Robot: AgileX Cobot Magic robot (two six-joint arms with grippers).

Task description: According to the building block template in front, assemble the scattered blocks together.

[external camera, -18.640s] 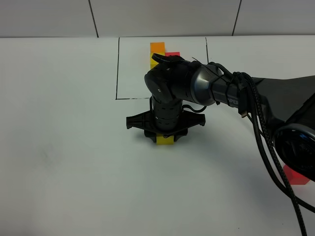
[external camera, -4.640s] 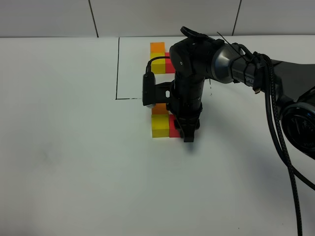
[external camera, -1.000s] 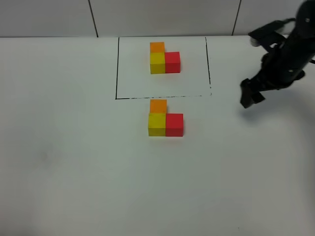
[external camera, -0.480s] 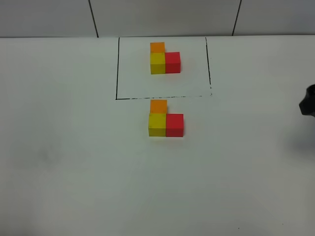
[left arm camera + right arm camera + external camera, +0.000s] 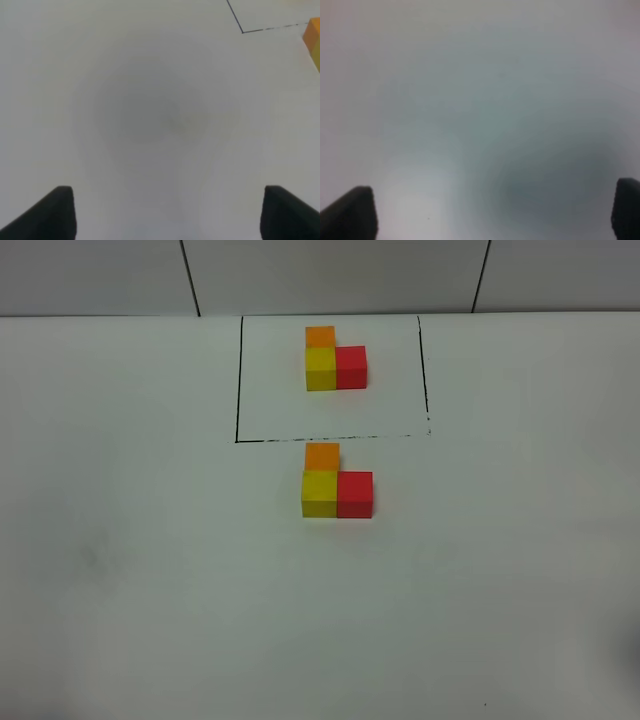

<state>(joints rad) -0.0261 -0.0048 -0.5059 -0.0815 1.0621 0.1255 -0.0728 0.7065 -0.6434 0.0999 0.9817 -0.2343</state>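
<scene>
The left pincer stands wide open over bare white desk, holding and touching nothing; only its two dark fingertips show. The right pincer is likewise spread wide and empty above blank desk. Neither arm appears in the high view.

Taking the black outline as landmark: the building block template sits inside it, orange behind yellow, red on yellow's right. The scattered blocks lie just outside its near edge, touching one another in the same L, the orange cube close to the drawn line. The left wrist view catches an orange cube edge beside that outline's corner.

The assembly looks finished. The remaining risk, as I judge it, is a returning arm sweeping low across the loose cubes and knocking them apart, since nothing fastens them.
</scene>
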